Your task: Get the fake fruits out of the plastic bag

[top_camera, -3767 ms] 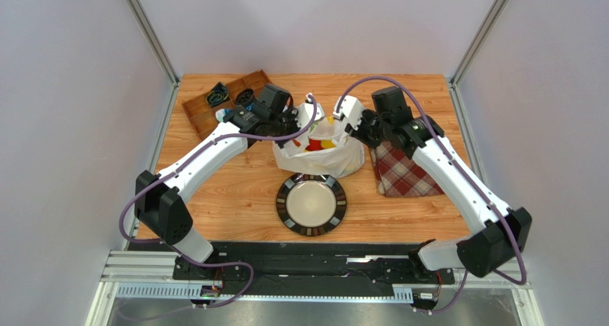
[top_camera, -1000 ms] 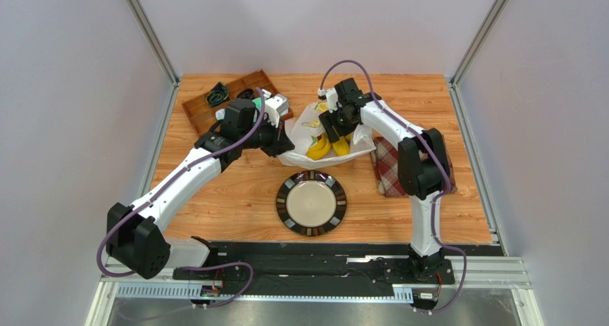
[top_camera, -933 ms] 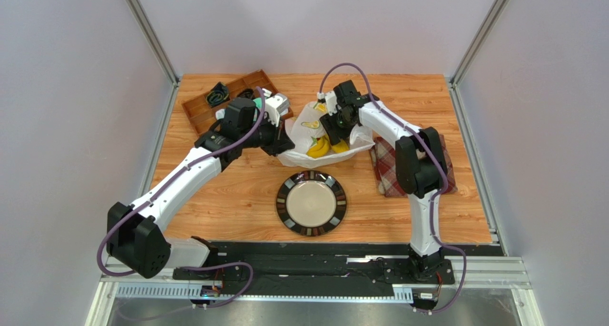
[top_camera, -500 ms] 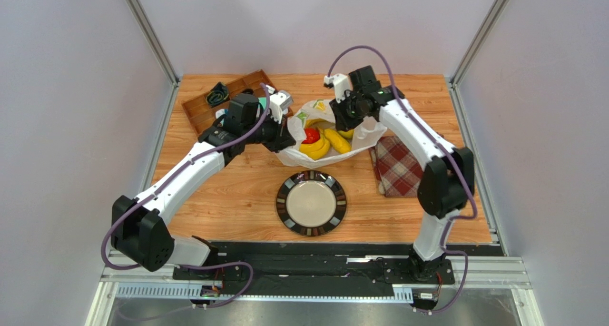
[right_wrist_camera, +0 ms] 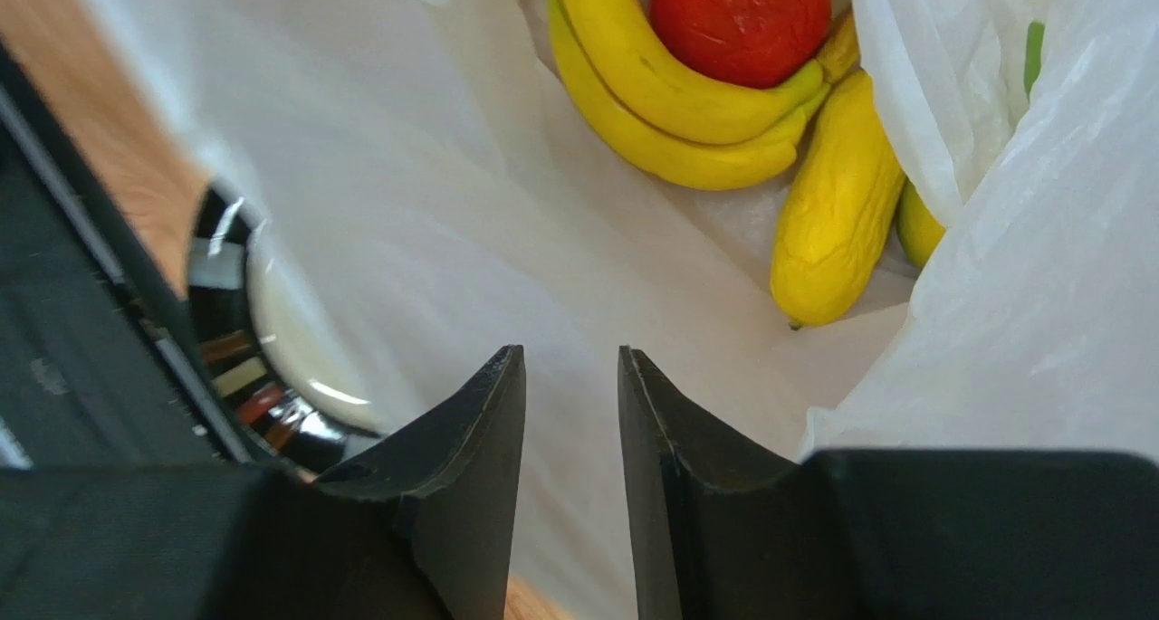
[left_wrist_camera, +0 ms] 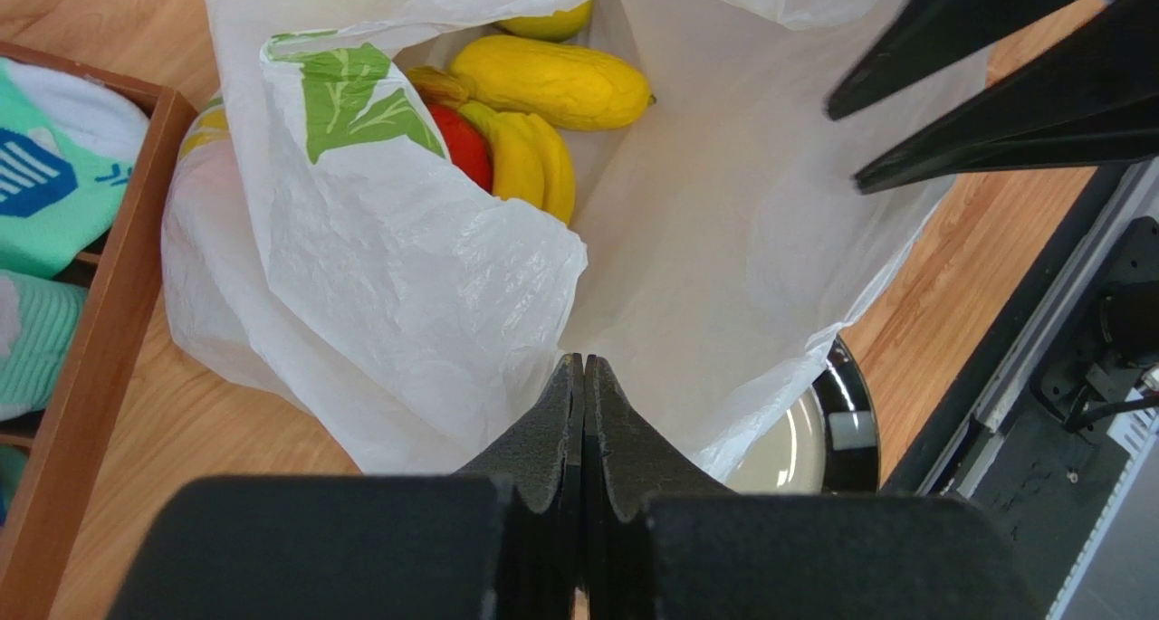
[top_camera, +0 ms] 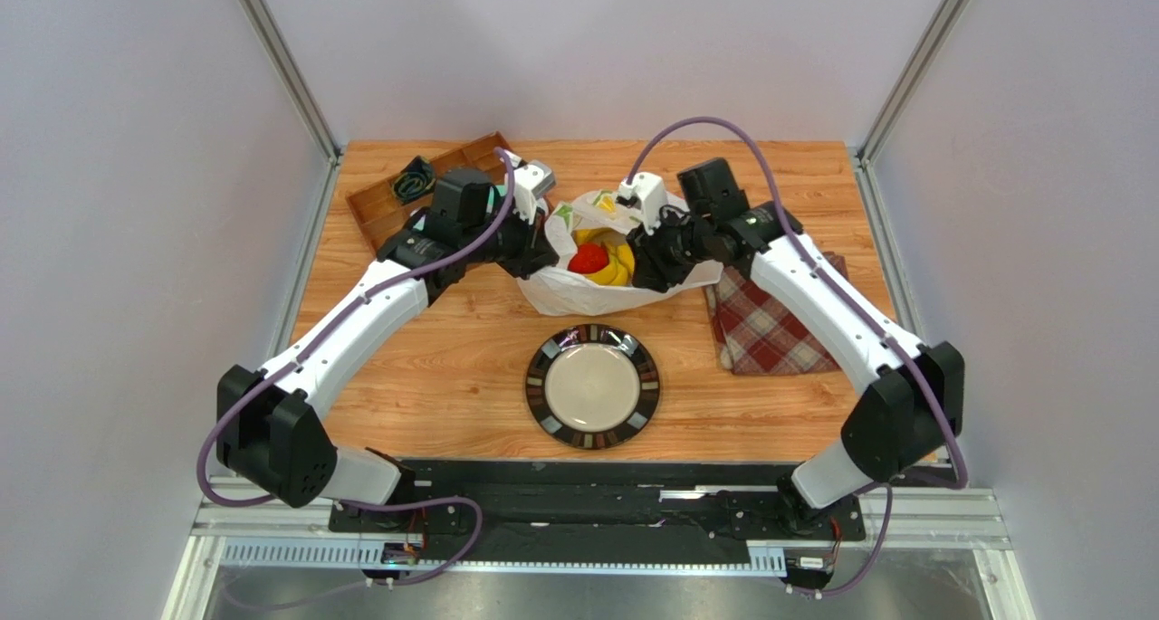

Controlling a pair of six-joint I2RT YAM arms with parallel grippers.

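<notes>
The fake fruits (right_wrist_camera: 680, 104) are seen lying at the bottom of the plastic bag (top_camera: 572, 294), none taken out yet: a banana bunch, a red round one tucked against it and a knobbly yellow oblong one alongside. A further yellow piece is half hidden by film. The bag is set at mid-rear of the bench (top_camera: 449, 362), btwn the wooden tray (top_camera: 378, 216) on the left and the plaid cloth (top_camera: 765, 335) on the right, w/ the plate (top_camera: 542, 376) just in front.

The left fingers (left_wrist_camera: 582, 376) are shut tight, and the bag's near wall appears to be pinched at the tips. The film is drawn up from there, so the mouth is judged to be held open and the bag anchored vs. sliding. The right fingers (right_wrist_camera: 506, 389) are parted only a little, w/ nothing btwn them. They are poised inside the mouth on the right side, over the inner wall and short of the fruit. A grip on the bag's film is judged to be the step in hand, as the gap looks too narrow for the bunch.

Room: the mouth is bounded by limp film edges. A printed flap sags over part of the fruit on the left side and another fold hangs in on the right, so film caught along w/ a fruit is the likely risk. The open way out is upward, then toward the plate, on which nothing is seen. The tray's rim lies just beside the bag's left bulge, so little room is left there. Whether the cloth touches the bag's right edge cannot be told.
</notes>
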